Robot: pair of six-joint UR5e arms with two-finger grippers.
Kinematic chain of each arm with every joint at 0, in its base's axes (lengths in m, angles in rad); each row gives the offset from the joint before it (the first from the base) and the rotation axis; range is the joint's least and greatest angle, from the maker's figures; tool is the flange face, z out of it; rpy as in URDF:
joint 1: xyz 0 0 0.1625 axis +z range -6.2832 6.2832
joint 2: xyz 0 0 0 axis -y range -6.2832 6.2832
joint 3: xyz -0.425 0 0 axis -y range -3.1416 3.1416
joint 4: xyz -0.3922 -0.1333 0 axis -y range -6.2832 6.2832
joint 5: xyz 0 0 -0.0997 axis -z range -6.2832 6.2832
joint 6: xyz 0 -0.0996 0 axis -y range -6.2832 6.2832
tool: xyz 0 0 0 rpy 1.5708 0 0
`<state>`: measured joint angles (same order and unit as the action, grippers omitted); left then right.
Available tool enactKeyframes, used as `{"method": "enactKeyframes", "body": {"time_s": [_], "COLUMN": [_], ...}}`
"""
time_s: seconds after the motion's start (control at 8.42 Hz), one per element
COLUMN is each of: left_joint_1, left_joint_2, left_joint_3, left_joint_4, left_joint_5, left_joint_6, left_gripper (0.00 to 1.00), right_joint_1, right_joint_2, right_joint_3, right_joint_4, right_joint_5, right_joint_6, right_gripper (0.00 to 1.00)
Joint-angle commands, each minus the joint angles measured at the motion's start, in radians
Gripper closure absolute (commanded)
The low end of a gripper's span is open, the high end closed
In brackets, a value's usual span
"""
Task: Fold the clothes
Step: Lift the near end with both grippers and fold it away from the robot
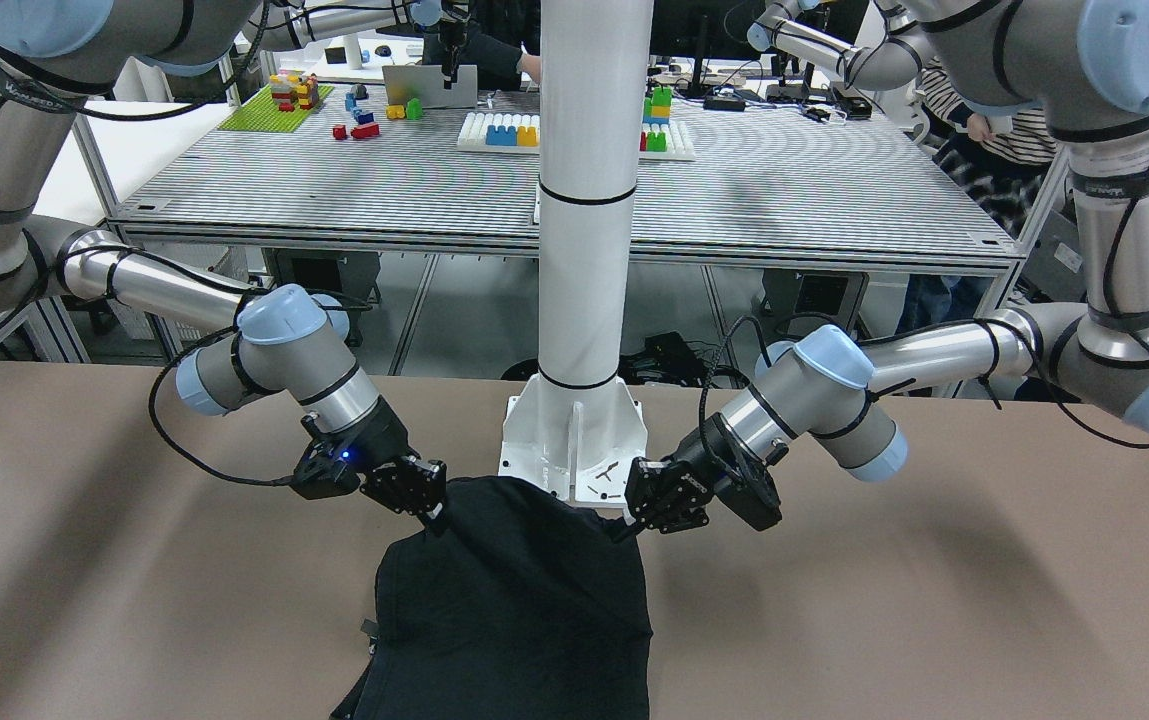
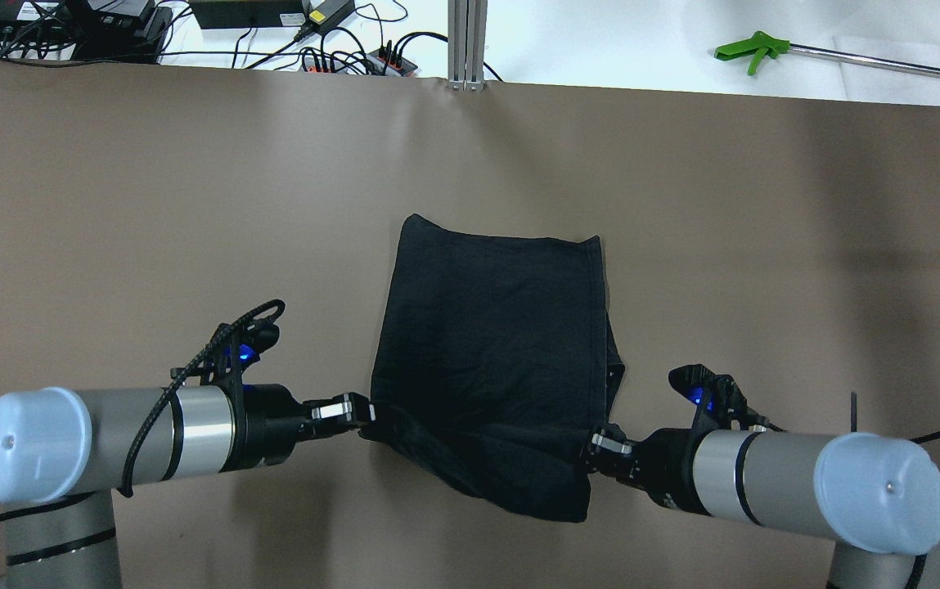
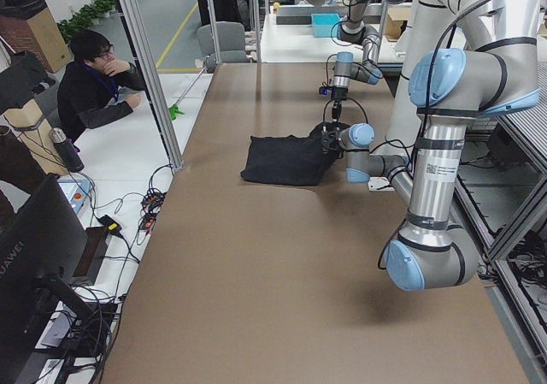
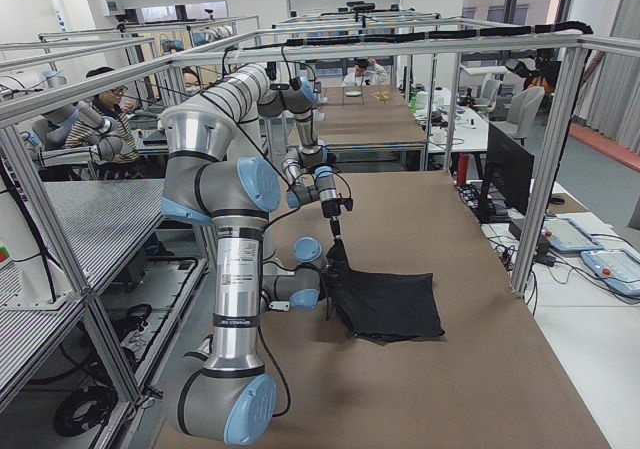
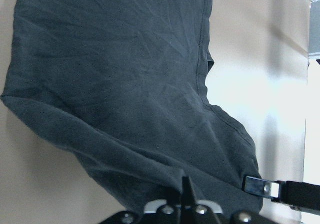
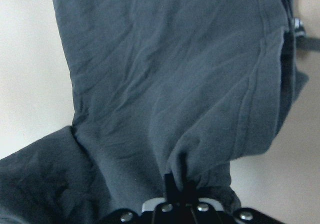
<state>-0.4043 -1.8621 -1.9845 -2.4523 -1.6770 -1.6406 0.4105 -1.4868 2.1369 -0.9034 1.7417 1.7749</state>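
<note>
The clothes [image 2: 494,343] are one plain black garment, lying partly folded on the brown table [image 2: 150,204] in front of me. Its near edge is lifted off the surface between my two grippers. My left gripper [image 2: 367,415] is shut on the near left corner, and my right gripper [image 2: 598,442] is shut on the near right corner. In the front-facing view the garment [image 1: 514,610] hangs from the left gripper [image 1: 624,526] and the right gripper [image 1: 434,516]. Each wrist view shows fingertips pinched together on a fold of the cloth [image 5: 125,84] [image 6: 165,84].
The white robot pedestal [image 1: 574,440] stands just behind the garment's near edge. A green-handled tool [image 2: 752,51] and cables [image 2: 339,57] lie beyond the table's far edge. A seated person [image 3: 98,89] is off to the side of the table.
</note>
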Motion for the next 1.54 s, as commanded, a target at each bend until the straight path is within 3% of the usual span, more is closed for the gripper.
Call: {"method": "enactKeyframes", "body": {"time_s": [0.0,0.59,0.83,1.19,1.31,1.43], "left_joint_1": [-0.129,-0.261,-0.275,-0.284,-0.284,-0.281], "left_joint_2": [-0.079,-0.236,-0.305,-0.335,-0.338,-0.338], "left_joint_3": [0.105,0.329,0.428,0.535,0.535,0.538], "left_joint_4": [0.001,-0.002,-0.002,-0.011,-0.011,-0.011], "left_joint_5": [-0.039,-0.072,-0.070,-0.064,-0.061,-0.058], "left_joint_6": [-0.008,-0.008,-0.005,0.010,0.010,0.016], "left_gripper": [1.00,1.00,1.00,1.00,0.99,0.23], "right_joint_1": [0.125,0.225,0.228,0.229,0.231,0.235], "right_joint_2": [0.069,0.229,0.285,0.356,0.365,0.368], "right_joint_3": [-0.079,-0.267,-0.374,-0.478,-0.486,-0.488], "right_joint_4": [-0.005,-0.042,-0.032,-0.032,-0.032,-0.034], "right_joint_5": [0.013,-0.046,-0.114,-0.122,-0.122,-0.122], "right_joint_6": [-0.025,-0.138,-0.153,-0.161,-0.161,-0.178], "right_gripper": [1.00,1.00,1.00,1.00,0.59,0.06]}}
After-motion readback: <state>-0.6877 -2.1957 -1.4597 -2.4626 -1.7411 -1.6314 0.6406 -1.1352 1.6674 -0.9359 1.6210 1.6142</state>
